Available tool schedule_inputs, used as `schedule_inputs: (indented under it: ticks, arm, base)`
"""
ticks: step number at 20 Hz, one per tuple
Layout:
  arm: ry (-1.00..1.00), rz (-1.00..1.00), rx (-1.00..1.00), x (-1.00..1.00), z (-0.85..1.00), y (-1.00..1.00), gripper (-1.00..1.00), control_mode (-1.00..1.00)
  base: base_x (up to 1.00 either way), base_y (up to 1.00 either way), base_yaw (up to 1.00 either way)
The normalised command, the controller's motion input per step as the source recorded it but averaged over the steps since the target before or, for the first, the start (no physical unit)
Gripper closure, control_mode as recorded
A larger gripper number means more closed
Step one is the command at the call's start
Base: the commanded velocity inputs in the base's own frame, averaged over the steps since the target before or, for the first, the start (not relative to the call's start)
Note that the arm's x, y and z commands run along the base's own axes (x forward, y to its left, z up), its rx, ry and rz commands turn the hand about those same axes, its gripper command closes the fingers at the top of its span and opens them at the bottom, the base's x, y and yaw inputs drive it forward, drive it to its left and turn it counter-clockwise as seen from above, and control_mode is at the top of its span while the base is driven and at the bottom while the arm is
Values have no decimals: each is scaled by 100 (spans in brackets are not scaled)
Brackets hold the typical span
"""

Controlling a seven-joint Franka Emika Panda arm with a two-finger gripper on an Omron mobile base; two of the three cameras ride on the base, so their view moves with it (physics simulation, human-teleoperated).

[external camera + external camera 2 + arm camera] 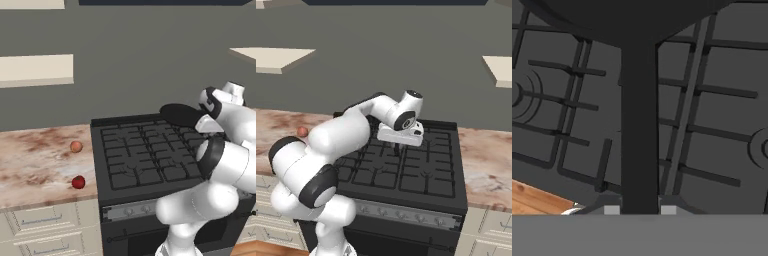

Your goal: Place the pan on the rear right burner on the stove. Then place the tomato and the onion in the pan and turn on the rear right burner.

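Note:
The black pan (181, 115) hangs tilted above the back of the stove (131, 165), right of its middle. My gripper (640, 210) is shut on the pan's straight handle (639, 130), with one fingertip on each side of it; the pan's dark bowl (627, 20) is at the top of the hand view. The rear right burner (192, 136) lies just below and to the right of the pan. The onion (76, 146) and the tomato (78, 182) rest on the marbled counter left of the stove, the tomato nearer the front edge.
The grey knob strip (131, 210) runs along the stove's front. My white arm (220, 165) covers the stove's right side in the left base view. Counter (486, 160) continues to the right of the stove. Pale wall shelves (35, 70) hang above the left counter.

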Motion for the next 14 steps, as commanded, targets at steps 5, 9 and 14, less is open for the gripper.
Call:
schedule_inputs:
  ticks: [5,9,14]
  arm:
    - [0,1,-2,0,0,-70,100,-100]
    - [0,0,-2,0,0,-69,100,-100]
    - [0,0,-1,0,0,-71,100,-100]
  base:
    - [0,0,0]
    - [0,0,0]
    - [0,0,0]
